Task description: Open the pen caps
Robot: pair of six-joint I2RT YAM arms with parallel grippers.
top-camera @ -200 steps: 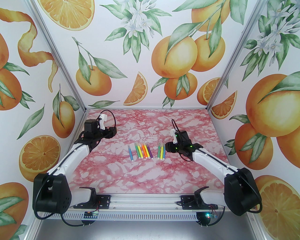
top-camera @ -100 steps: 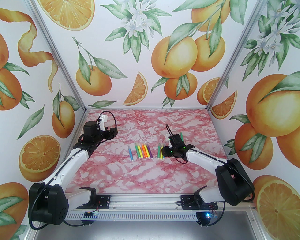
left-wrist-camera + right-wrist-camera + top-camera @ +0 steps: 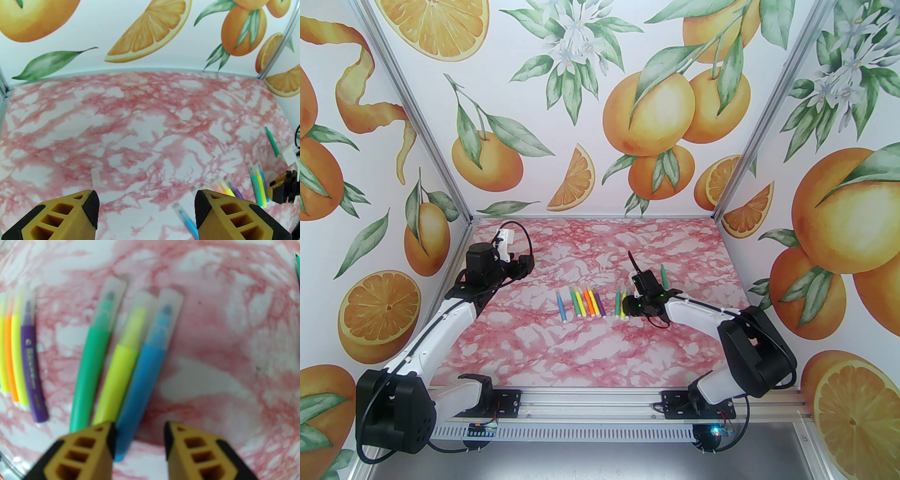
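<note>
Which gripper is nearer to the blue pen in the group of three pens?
Right. The right gripper hangs over that blue pen, whose near end lies between its open fingers. The left gripper is far away, open, above the left rear part of the table.

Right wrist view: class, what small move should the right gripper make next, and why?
Probably lower and close on the blue pen: its barrel end lies off-centre below the open jaws of the right gripper, and its clear cap is on.

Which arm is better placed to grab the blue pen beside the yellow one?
Right. The right gripper hangs open over the blue pen's near end; the left gripper is open but far off at the back left of the table.
</note>
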